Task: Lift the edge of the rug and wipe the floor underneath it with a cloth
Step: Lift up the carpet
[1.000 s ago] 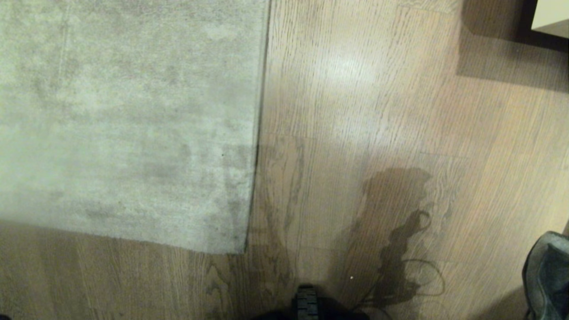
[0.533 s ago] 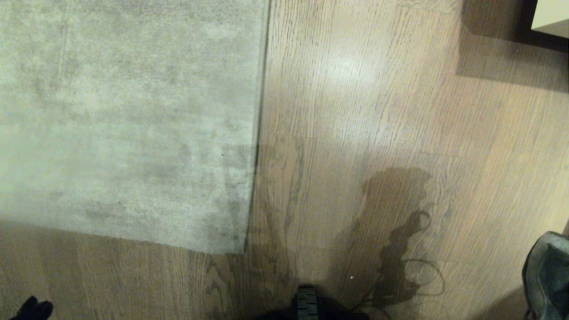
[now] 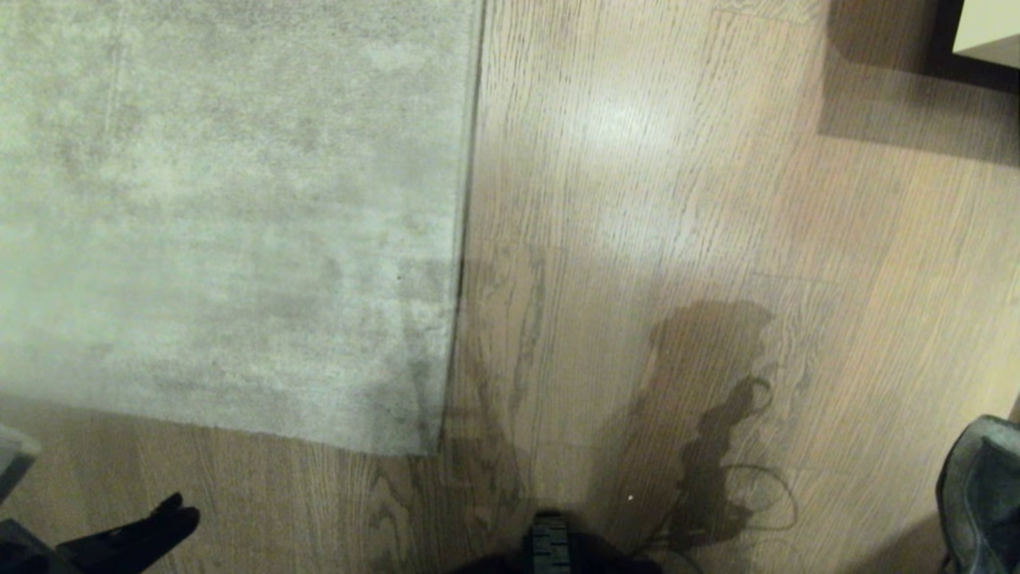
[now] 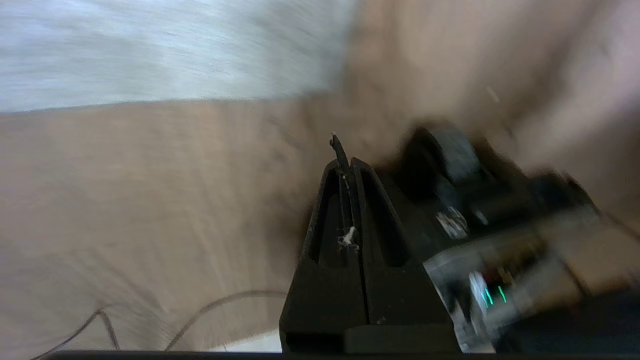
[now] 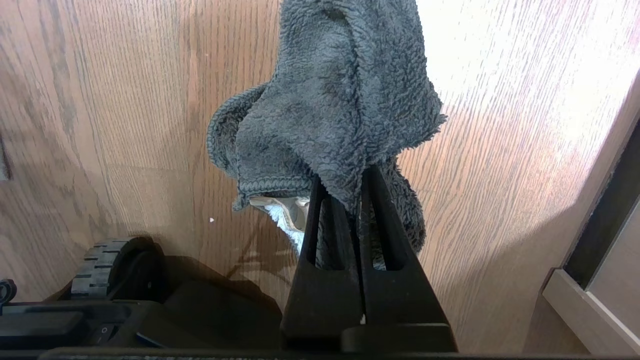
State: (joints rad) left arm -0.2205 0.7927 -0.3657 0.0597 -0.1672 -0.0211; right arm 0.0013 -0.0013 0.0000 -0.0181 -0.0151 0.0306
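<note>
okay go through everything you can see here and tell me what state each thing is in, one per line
rug: lying flat, edge not lifted
floor: bare, slight sheen
cloth: pinched in the right gripper, hanging above the floor
right gripper: shut on the cloth
left gripper: shut, empty, above the floor near the rug's near edge

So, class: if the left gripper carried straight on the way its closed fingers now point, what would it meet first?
Probably the rug. The left gripper, shut and empty, points across bare floor toward the rug's near edge. Its height above the floor is unclear, so it might touch the planks first.
</note>
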